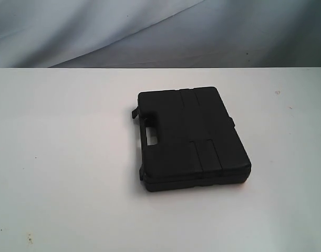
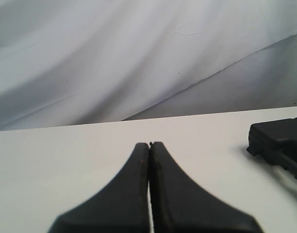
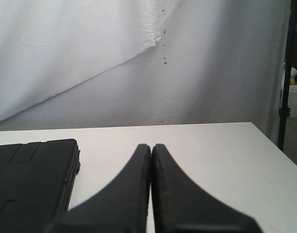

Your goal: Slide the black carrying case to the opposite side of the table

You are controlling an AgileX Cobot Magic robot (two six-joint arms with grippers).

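Note:
The black case [image 1: 190,137] lies flat on the white table [image 1: 65,157], slightly right of centre in the exterior view, its handle slot facing left. Neither arm shows in that view. In the left wrist view my left gripper [image 2: 149,144] is shut with nothing in it, well above the table, and a corner of the case [image 2: 279,141] shows off to one side, well apart from the tips. In the right wrist view my right gripper [image 3: 151,146] is also shut and empty, with the case [image 3: 31,179] lying beside it, not touching.
A wrinkled white backdrop sheet [image 1: 149,31] hangs behind the table's far edge. In the right wrist view the table's side edge [image 3: 279,150] drops off near a dark stand pole [image 3: 286,73]. Tiny specks dot the tabletop.

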